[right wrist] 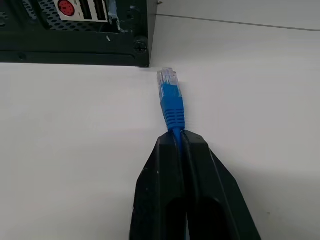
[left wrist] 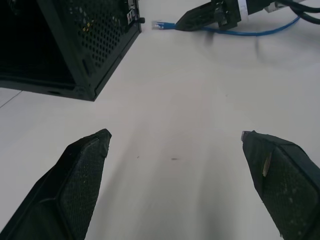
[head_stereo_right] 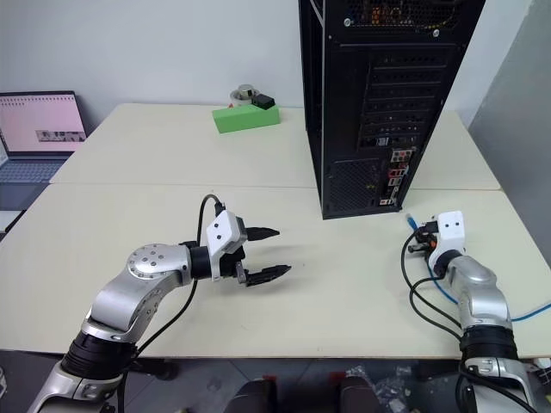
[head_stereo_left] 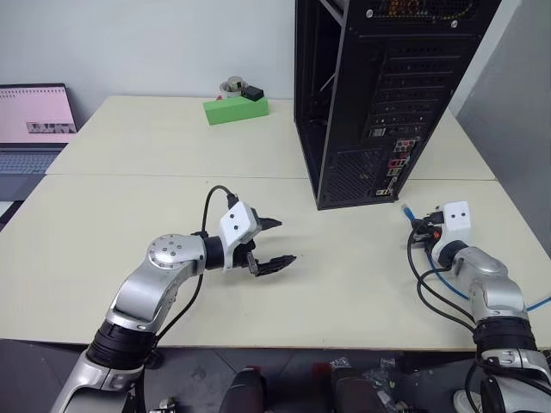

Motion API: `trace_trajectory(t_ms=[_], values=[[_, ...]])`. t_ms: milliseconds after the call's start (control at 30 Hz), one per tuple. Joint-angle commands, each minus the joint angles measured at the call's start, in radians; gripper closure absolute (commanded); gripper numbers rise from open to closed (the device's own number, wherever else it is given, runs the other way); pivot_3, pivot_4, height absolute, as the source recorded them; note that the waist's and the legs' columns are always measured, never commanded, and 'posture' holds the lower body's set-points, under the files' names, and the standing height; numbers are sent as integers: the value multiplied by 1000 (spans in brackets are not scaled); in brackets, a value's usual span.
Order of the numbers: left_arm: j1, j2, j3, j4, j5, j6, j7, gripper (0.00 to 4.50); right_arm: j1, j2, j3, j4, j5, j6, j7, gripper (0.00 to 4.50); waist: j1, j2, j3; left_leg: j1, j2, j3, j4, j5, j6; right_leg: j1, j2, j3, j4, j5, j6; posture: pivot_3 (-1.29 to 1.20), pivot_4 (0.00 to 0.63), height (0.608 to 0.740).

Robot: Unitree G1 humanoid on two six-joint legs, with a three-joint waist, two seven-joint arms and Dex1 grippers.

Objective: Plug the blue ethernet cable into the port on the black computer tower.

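Your right claw (right wrist: 181,142) is clamped on the cable (right wrist: 171,102) just behind its plug — pointing toward 11 o'clock (left claw (head_stereo_left: 274,243) wide, idle) — with the port (head_stereo_left: 395,175) up at 11 on the tower (head_stereo_left: 379,95).

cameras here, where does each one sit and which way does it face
Head eyes: look down over the table; both arms, black computer tower, laptop show.
Left wrist: looks along the open left pincer toward the tower.
Right wrist: looks along the right pincer, shut on the blue ethernet cable.
Shared: both wrist views show cable plug and tower corner.
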Motion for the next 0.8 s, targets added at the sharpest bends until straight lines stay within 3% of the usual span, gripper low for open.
trace_trajectory(t_ms=[33, 367, 633, 800], values=[[-6, 20, 21, -4, 7, -23, -13, 0, 36, -41, 41, -147, 5, 16, 84, 4466, 0, 0, 0, 0, 0, 0, 0, 0, 0, 0, 0, 0, 0, 0, 0, 0, 150, 740], [-16, 64, -3, -1, -7, -9, -99, 0, 14, -109, 260, -523, 62, 156, 339, 4466, -11, 0, 0, 0, 0, -1, 0, 0, 0, 0, 1, -1, 0, 0, 0, 0, 150, 740], [-132, 36, -78, 36, -1, 39, -166, 0, -56, -125, 402, -601, 20, 172, 418, 4466, -4, 0, 0, -1, 0, -2, 0, 0, 0, 0, 1, -2, 0, 0, 0, 0, 150, 740], [-174, 47, -138, 106, 70, -59, -233, 0, -79, -143, 465, -640, 6, 170, 466, 4466, -5, 0, 0, -1, 0, -2, 0, 0, 0, -1, 1, -2, 0, 0, 0, 0, 150, 740]])
